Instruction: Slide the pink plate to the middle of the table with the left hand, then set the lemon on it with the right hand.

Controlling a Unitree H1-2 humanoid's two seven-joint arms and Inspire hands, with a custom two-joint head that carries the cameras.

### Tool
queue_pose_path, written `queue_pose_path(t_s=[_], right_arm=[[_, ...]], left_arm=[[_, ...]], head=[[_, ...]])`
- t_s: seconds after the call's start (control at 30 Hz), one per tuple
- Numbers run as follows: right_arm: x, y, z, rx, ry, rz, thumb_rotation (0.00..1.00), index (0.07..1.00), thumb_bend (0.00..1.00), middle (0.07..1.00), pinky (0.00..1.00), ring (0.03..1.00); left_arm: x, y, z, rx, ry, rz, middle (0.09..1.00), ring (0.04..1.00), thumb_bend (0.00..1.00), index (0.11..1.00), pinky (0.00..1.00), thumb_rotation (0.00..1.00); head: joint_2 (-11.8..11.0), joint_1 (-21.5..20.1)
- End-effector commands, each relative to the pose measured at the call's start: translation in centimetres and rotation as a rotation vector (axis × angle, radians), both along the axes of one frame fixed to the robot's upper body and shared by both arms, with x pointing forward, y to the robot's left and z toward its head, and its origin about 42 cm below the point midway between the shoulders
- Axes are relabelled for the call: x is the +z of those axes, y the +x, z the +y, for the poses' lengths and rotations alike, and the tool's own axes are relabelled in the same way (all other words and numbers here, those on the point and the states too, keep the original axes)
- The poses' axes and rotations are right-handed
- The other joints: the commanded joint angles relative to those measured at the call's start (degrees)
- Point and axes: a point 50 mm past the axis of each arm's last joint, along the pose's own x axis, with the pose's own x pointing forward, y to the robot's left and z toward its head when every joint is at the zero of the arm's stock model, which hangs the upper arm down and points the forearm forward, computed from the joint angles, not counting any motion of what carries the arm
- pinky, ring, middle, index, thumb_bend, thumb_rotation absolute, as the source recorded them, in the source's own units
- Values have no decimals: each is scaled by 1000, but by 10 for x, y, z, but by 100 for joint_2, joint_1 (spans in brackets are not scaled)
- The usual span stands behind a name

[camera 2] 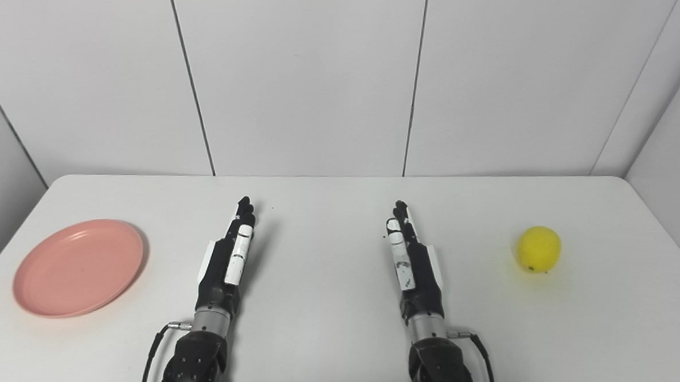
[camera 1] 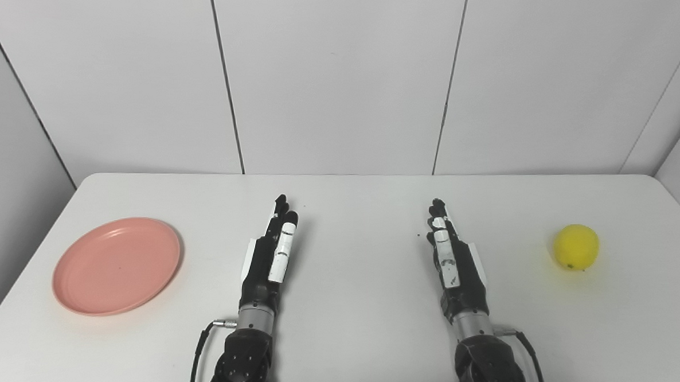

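Observation:
A pink plate (camera 1: 116, 265) lies empty on the left side of the white table (camera 1: 358, 339). A yellow lemon (camera 1: 575, 247) sits on the table at the right. My left hand (camera 1: 269, 257) rests near the table's middle, to the right of the plate and apart from it, fingers straight and holding nothing. My right hand (camera 1: 452, 255) rests to the left of the lemon, well apart from it, fingers straight and empty. Both hands point toward the far wall. The plate (camera 2: 79, 275) and lemon (camera 2: 539, 249) also show in the right eye view.
White wall panels (camera 1: 335, 76) stand behind the table's far edge. A thin cable (camera 1: 200, 346) loops beside the left wrist. Bare tabletop lies between the two hands.

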Motion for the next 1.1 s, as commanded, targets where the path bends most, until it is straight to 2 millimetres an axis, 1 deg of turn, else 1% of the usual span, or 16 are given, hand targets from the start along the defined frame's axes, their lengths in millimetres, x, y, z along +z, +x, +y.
queue_pose_path(t_s=[0.0, 0.2, 0.73, 0.9, 1.07], right_arm=[[15, 5, 0, -2, 7, -72, 1000, 972, 691, 976, 1000, 990], [15, 5, 0, -5, 4, -75, 1000, 970, 691, 974, 999, 988], [13, 4, 1, -4, 6, -70, 1000, 974, 694, 977, 1000, 990], [13, 3, 1, -6, 8, -70, 1000, 977, 680, 979, 1000, 989], [13, 3, 1, -5, 10, -68, 1000, 974, 691, 977, 1000, 989]], left_arm=[[3, 2, -4, 9, 7, -11, 1000, 1000, 592, 1000, 1000, 1000], [2, 2, -3, 11, 10, -2, 1000, 1000, 608, 1000, 1000, 1000], [3, 3, -3, 12, 12, -2, 1000, 1000, 602, 1000, 1000, 1000], [3, 2, -3, 9, 12, -5, 1000, 1000, 600, 999, 1000, 1000], [3, 2, -3, 10, 16, -6, 1000, 1000, 599, 1000, 1000, 1000]], head=[[-4, 8], [-4, 14], [7, 17], [4, 18], [6, 18]])
